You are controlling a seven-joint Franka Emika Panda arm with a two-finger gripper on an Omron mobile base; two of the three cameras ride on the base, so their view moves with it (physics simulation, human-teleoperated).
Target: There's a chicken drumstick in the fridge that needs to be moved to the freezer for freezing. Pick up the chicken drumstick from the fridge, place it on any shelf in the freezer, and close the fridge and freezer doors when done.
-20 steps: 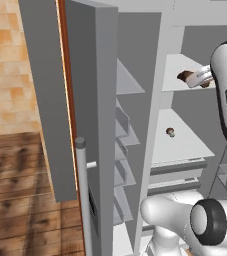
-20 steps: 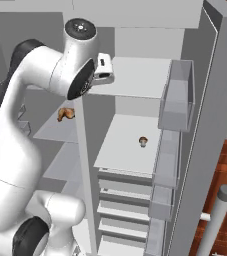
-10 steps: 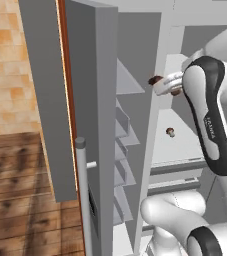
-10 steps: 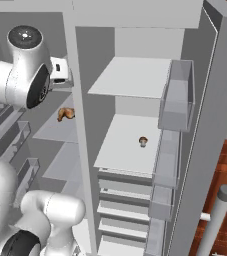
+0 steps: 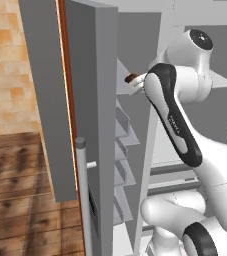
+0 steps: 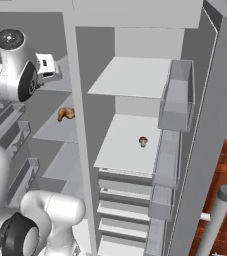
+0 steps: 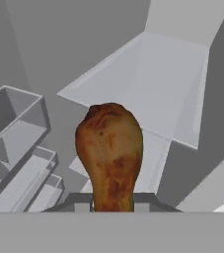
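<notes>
**A:** Although the arm covers much of the left base view, what can you make out of the gripper?

**B:** Little. The gripper [image 5: 135,82] sits at the end of the white arm, up against the front edge of a slim white shelf [image 5: 122,75] in the freezer [image 5: 127,135], the narrow left compartment. Its fingers are hidden behind the arm's dark forearm. A small brown lump at its tip is the chicken drumstick [image 5: 131,78].

**A:** Is the drumstick held?

**B:** Yes. In the hand view the chicken drumstick [image 7: 110,153] rises from the bottom centre, thick meaty end up, with its narrow lower end clamped between the jaws. The bone end is cut off from sight at the bottom. Behind it are a white shelf seen from above and white bins at the left.

**A:** And the right base view?

**B:** The drumstick [image 6: 66,114] shows as a small brown shape in the freezer compartment, above a shelf; the gripper itself is plain to see at the top left. In the fridge [image 6: 135,100], the wider compartment, a small round brown lump [image 6: 143,141] sits on the middle shelf.

**A:** The doors?

**B:** Both stand open. The freezer door [image 5: 85,100] fills the left side with its silver bar handle [image 5: 83,200]; the fridge door [image 6: 205,130] carries clear bins, its top cut off.
</notes>
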